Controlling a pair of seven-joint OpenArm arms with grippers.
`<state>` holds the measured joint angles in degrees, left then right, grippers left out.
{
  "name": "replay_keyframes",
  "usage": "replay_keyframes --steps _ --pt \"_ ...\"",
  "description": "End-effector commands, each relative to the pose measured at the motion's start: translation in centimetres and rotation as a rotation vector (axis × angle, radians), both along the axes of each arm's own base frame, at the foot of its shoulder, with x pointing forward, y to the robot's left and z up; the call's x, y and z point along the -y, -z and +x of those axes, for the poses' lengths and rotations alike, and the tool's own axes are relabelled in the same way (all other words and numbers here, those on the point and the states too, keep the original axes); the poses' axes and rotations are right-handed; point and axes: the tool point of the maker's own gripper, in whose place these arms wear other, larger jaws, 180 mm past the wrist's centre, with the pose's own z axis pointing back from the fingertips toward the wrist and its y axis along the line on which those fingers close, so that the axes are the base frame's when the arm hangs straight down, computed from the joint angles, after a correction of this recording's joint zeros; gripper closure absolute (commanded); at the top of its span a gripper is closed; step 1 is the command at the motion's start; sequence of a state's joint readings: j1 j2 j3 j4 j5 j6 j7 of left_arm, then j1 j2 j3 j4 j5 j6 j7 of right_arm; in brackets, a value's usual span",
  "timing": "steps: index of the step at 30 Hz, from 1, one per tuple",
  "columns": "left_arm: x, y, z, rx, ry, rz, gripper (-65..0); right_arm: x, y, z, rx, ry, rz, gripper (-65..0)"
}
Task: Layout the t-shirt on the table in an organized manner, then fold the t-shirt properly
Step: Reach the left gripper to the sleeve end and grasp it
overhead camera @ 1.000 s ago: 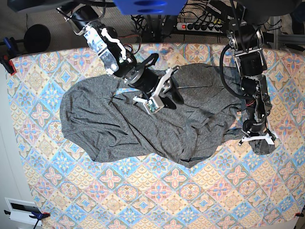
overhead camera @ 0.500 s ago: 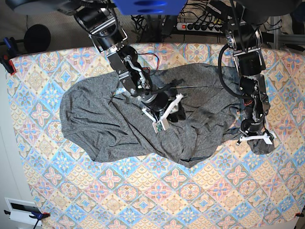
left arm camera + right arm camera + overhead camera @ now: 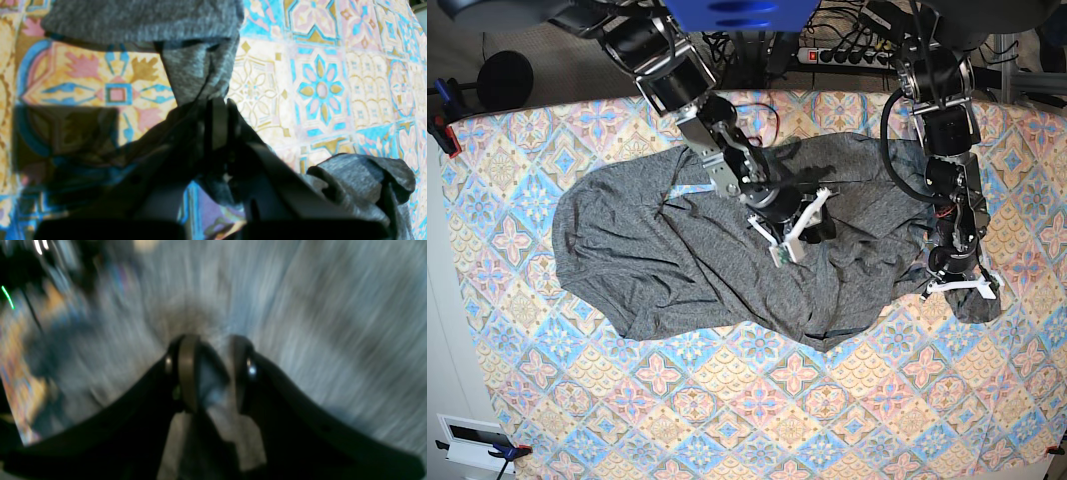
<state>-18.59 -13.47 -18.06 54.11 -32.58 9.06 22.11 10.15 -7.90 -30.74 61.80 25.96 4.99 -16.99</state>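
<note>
Left wrist view: our left gripper (image 3: pixel 217 133) is pinching a fold of the t-shirt (image 3: pixel 687 260) near the table's (image 3: pixel 727 420) right edge. Our right gripper (image 3: pixel 799 232) is hovering part-open over the crumpled shirt's middle; whether it is gripping cloth, we cannot tell. Cables (image 3: pixel 847 45) are lying beyond the far edge.

The table (image 3: pixel 727 420) wears a cloth of blue, pink and cream diamond tiles with floral medallions, reaching edge to edge. On it the t-shirt (image 3: pixel 647 260) lies rumpled across the middle and far part (dark heather grey, creased rather than flat), with one bunched end (image 3: pixel 979 302) at the right.
</note>
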Motion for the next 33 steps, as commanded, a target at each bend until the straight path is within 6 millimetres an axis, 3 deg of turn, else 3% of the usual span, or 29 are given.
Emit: replay_keyframes --steps 1,4,10,15,17,20,25,28,31,33 --pt "-0.2 -1.4 1.1 0.036 0.005 0.006 0.0 -0.5 -2.3 2.0 0.058 0.010 0.023 -16.0" --pt "0.4 -1.3 1.2 0.035 0.013 -0.001 0.0 -0.7 -2.4 1.9 0.060 0.011 0.029 -16.0" --pt "4.0 -1.1 2.3 0.023 0.117 0.023 0.0 -2.4 -2.1 0.2 0.059 -0.061 0.013 -16.0" --pt "8.6 -6.4 8.0 0.132 0.223 0.057 0.0 -3.8 -1.9 -1.2 0.063 -0.123 -0.002 -16.0" --pt "10.3 -9.5 10.5 0.187 0.250 0.091 0.0 -3.9 -1.8 -1.3 0.062 -0.125 -0.003 -16.0" --pt "12.6 -11.7 13.6 0.189 0.288 0.150 0.0 -3.9 -1.4 -1.6 0.039 -0.140 -0.021 -16.0" --pt "14.0 -13.6 17.3 0.246 0.283 0.313 0.0 -3.8 -1.1 -1.9 0.019 -0.152 -0.035 -16.0" --pt "14.4 -14.3 18.3 0.279 0.292 0.408 0.0 -3.8 -1.1 -1.9 0.019 -0.152 -0.035 -16.0" --pt "14.0 -16.5 19.4 0.312 0.285 0.482 0.0 -3.8 -1.1 -1.9 0.019 -0.152 -0.035 -16.0" --pt "12.6 -18.0 19.7 0.306 0.228 0.527 0.0 -3.8 -1.1 -1.9 0.019 -0.152 -0.035 -16.0"
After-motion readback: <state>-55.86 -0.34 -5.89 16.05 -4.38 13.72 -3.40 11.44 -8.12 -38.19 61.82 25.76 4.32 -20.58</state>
